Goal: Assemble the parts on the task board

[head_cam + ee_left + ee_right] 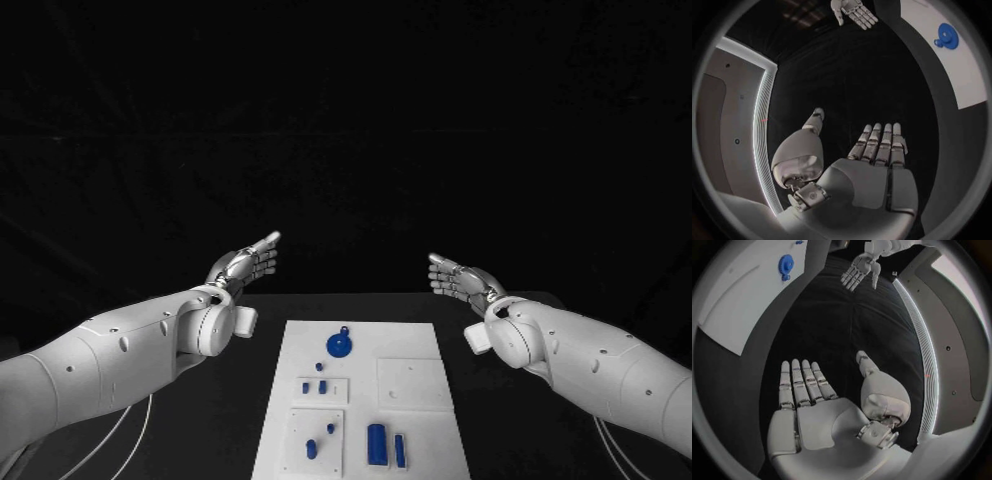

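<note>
The white task board (411,345) lies in the middle of the black table. A round blue part (339,346) sits near its far end, and two upright blue bars (376,444) stand near its front edge with small blue pieces (322,386) between. My left hand (247,263) hovers beyond the board's far left corner, fingers extended and close together, holding nothing. My right hand (459,278) hovers beyond the far right corner, also flat and empty. The left wrist view shows my left hand (873,150), the board (954,70) and the round part (946,36). The right wrist view shows my right hand (811,390) and the round part (786,264).
Pale square recesses (408,382) mark the board's right half. Bare black table (231,420) flanks the board on both sides, and thin white cables (130,430) run along the left. In each wrist view the opposite hand (853,12) (859,269) appears far across the table.
</note>
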